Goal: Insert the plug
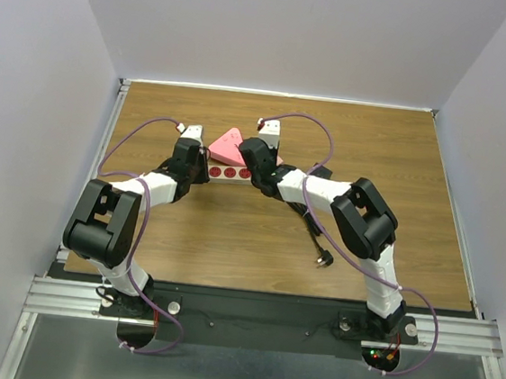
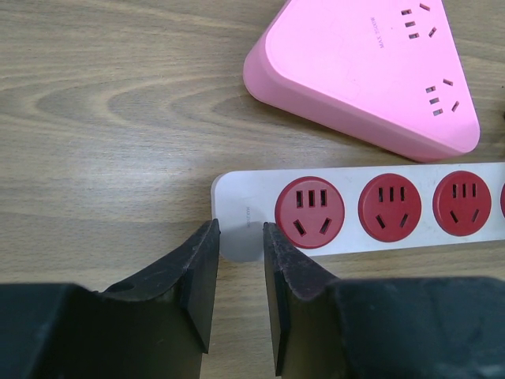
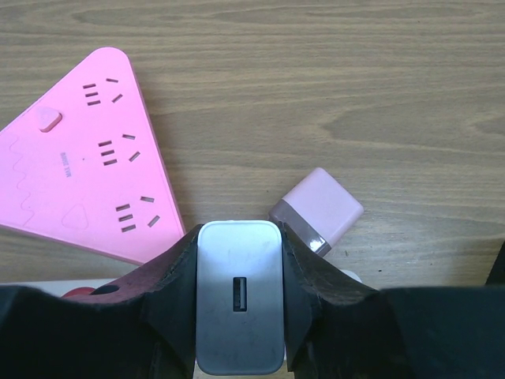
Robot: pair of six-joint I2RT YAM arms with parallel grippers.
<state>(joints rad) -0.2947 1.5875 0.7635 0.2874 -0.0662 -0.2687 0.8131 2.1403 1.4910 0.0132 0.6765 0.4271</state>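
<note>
**Wood-grain desk [image 2: 102,118]: plug in hand, not yet seated; main risk is a missed socket**

White-walled bay, brown desk. The right pincer [image 3: 239,234] is clamped on the smooth sides of the white rectangular USB charger plug [image 3: 239,316], with its port facing the wrist camera. The plug hangs over the long white power strip with round red sockets [image 2: 245,201], near the pink triangular socket block [image 2: 371,71]. The left pincer [image 2: 239,229] has a narrow gap and nothing between its pads. Its tips sit at the strip's bare end, and I can't tell if they press down.

Risks:
- The prongs are hidden under the plug body, so their line-up with the slots can't be checked. A tilted or offset descent would likely jam them on a socket rim.
- If the left tips aren't pinning the strip, the push could slide it or rock it.
- The plug's glossy sides could slip in the grip under insertion force.
- The small pink cube adapter [image 3: 317,207] lies just beside the right fingers and could get knocked on the way down.
</note>
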